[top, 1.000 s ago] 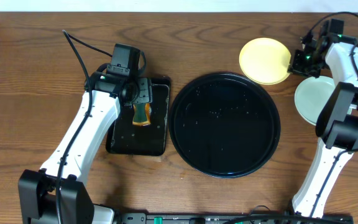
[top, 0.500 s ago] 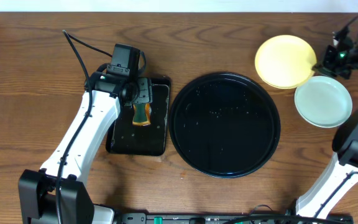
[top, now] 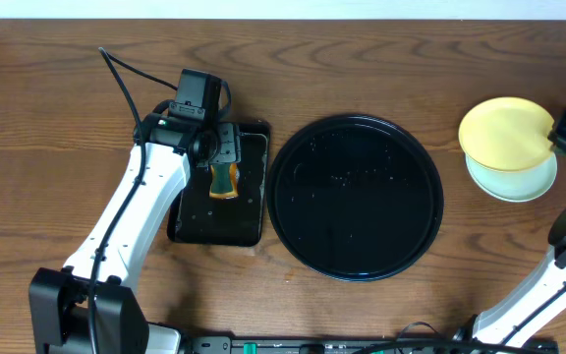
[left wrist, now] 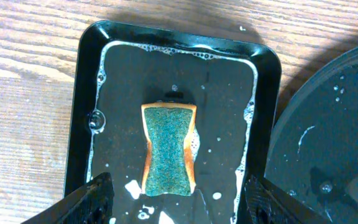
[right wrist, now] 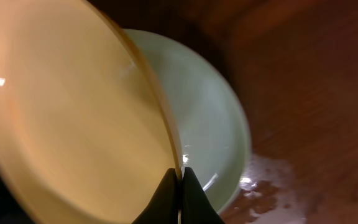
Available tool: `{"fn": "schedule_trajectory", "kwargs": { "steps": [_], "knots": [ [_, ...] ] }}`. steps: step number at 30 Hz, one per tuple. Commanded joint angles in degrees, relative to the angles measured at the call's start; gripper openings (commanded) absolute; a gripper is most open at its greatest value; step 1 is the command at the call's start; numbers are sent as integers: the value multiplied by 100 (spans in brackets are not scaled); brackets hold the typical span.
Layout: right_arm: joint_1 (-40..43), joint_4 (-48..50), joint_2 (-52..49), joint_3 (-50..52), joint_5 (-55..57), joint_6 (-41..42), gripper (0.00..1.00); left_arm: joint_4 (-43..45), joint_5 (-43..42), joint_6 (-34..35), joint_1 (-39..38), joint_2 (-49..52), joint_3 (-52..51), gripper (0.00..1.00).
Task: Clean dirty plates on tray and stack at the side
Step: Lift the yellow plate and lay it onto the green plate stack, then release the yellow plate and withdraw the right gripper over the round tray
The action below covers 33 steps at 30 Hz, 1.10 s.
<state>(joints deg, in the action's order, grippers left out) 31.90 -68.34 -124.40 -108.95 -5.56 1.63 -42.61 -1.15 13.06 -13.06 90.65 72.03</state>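
The yellow plate [top: 502,132] is off the round black tray [top: 362,206]. It sits out at about 2 o'clock from the tray, near the right edge of the table [top: 362,49]. It covers the top part of the blue-green plate [top: 519,185], which lies flat on the wood. In the right wrist view the yellow plate leans instead of lying flat. I cannot tell if the two plates touch. Both plates are round, so they have no long side.

The right gripper [right wrist: 179,190] is pinched almost closed on the thin rim of the yellow plate and holds it. There is a wet patch [right wrist: 263,186] on the table by the blue-green plate.

The round black tray has only drops of water in it. At its 9 o'clock is a small black tray [left wrist: 86,93] with soapy water [left wrist: 166,50]. A sponge [left wrist: 168,149] lies in it, green side up, with its long side running from 12 to 6. The left gripper [left wrist: 178,193] hangs above the sponge, spread wide and holding nothing.
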Motion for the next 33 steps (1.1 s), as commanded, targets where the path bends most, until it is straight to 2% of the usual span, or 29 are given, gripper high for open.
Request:
{"fn": "schedule_trajectory", "kwargs": {
  "steps": [1,5,13,19,21,28,33],
  "knots": [
    [57,105,149,297,319,-105,1,-20,28,-33,13,-42,94,70],
    [94,302,149,638,319,-105,1,-17,28,-35,13,-42,94,70],
    [201,254,151,662,507,-9,2,-20,28,-35,13,-42,94,70],
    [332,267,151,662,573,417,34,-17,28,-35,13,-42,94,70],
    [337,282,153,645,409,474,38,-17,28,-35,13,-42,94,70],
    [-20,-9,195,577,-1908,-632,35,-15,28,-35,13,-42,94,70],
    [-732,-553,195,590,-2234,-1537,34,-15,28,-35,13,-42,94,70]
  ]
}}
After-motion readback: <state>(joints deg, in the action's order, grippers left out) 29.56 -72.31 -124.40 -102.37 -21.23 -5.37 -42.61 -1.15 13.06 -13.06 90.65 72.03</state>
